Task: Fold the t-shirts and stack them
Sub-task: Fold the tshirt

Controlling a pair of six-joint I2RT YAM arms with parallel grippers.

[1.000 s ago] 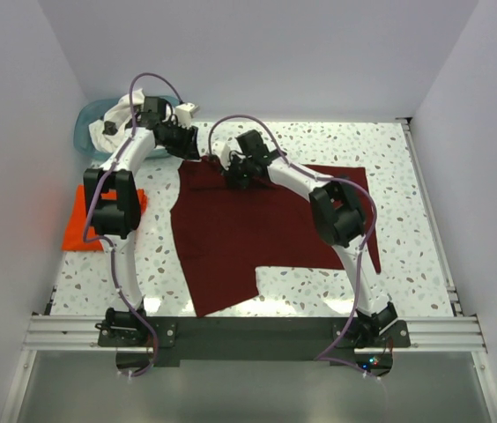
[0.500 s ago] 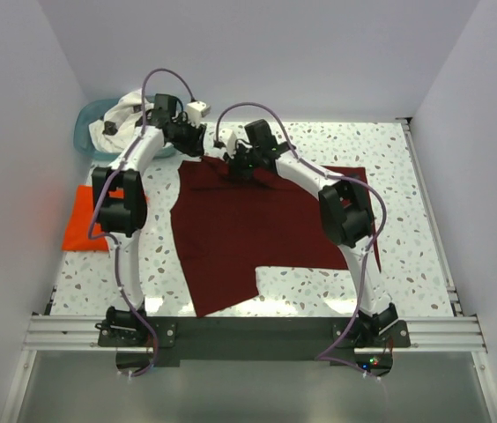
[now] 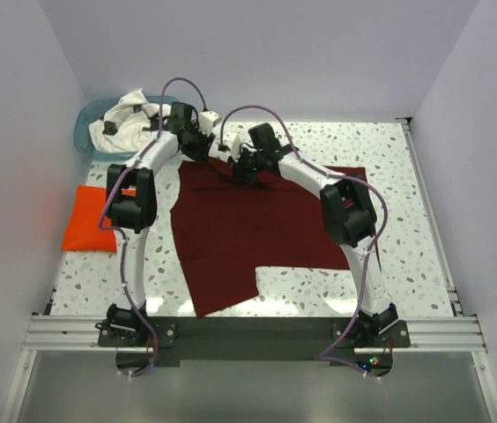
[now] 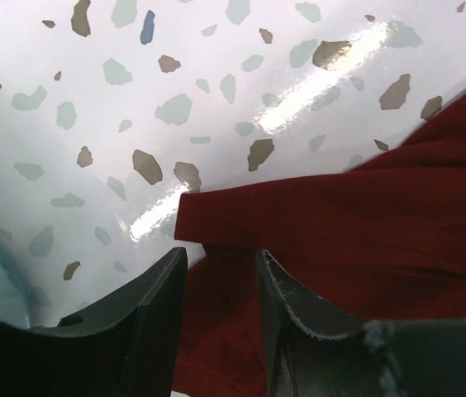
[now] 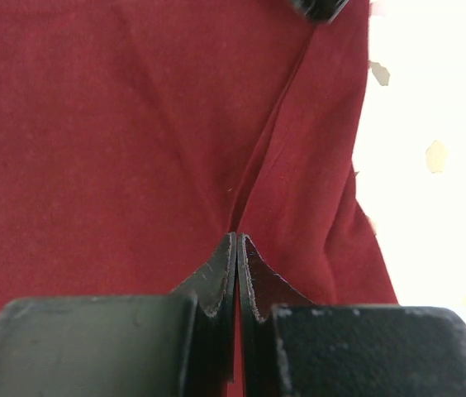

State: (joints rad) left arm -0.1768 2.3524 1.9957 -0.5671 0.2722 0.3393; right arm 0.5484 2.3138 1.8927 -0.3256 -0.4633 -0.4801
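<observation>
- Maroon t-shirt (image 3: 257, 229) lies spread flat over the middle of the speckled table (image 3: 389, 150).
- Right gripper (image 5: 237, 240), at the shirt's far edge, has its fingers pressed together, apparently nipping a thin ridge of cloth.
- Left gripper (image 4: 221, 258) has its jaws partly spread, straddling a folded edge of the same shirt.
- Risk: the thin pinch may slip, or the left jaws may catch only one layer, skewing the fold.
- Folded orange-red t-shirt (image 3: 90, 218) sits at the left; white t-shirt (image 3: 125, 113) fills the teal basket (image 3: 83, 141).
- No writing is readable.
</observation>
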